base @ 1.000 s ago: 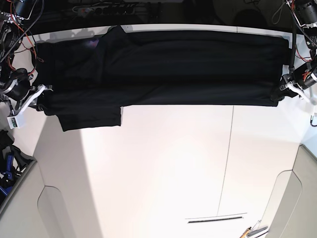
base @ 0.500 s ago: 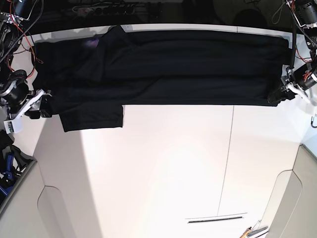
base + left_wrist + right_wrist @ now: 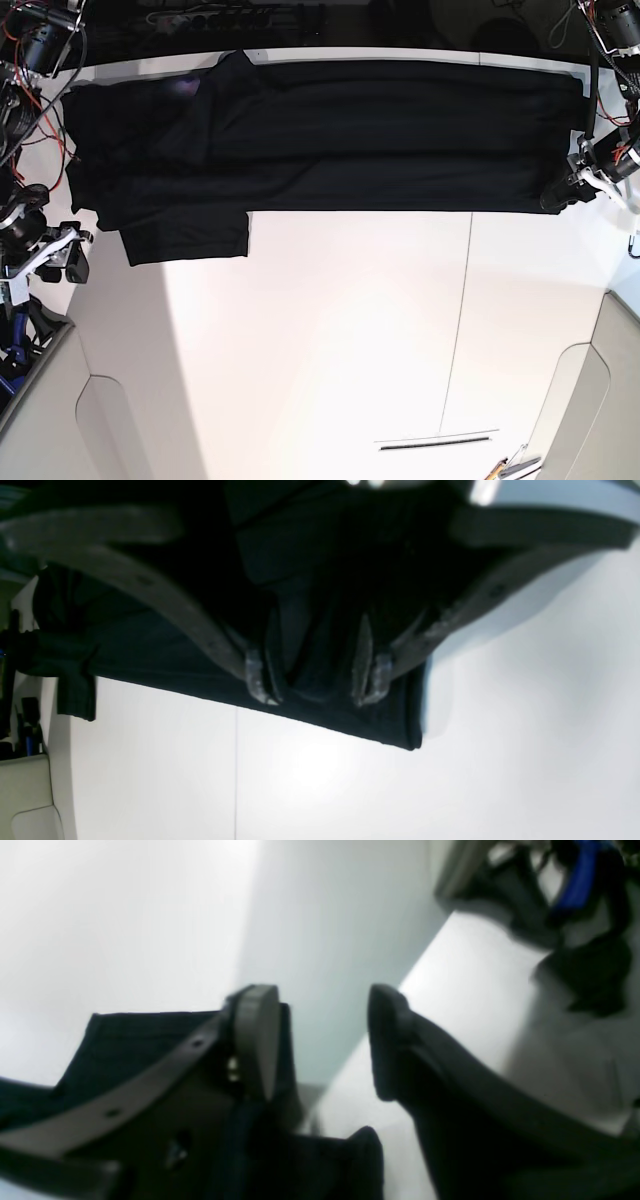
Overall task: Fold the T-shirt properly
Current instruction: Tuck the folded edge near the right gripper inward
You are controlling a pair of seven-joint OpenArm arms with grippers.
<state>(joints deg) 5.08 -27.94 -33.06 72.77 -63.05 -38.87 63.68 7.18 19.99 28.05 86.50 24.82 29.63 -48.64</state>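
The black T-shirt (image 3: 330,135) lies spread, plain side up, along the table's far edge, with one sleeve (image 3: 185,235) sticking out toward me on the left. My left gripper (image 3: 555,192) sits on the shirt's right end. In the left wrist view its fingertips (image 3: 260,685) stand apart, astride a raised fold of the black cloth (image 3: 315,680) near the hem corner. My right gripper (image 3: 72,255) is open and empty, just off the shirt's left edge. In the right wrist view it (image 3: 320,1040) hovers over white table, with the shirt (image 3: 120,1037) behind one finger.
The white table (image 3: 330,340) has a seam (image 3: 460,320) running front to back and a dark slot (image 3: 435,440) near the front. Beige panels flank the front corners. Cables and a blue item (image 3: 15,330) hang at the left edge.
My right gripper has let go of the shirt's left edge and drawn back toward the front left. My left gripper opened nearly in place at the right hem, which stayed put.
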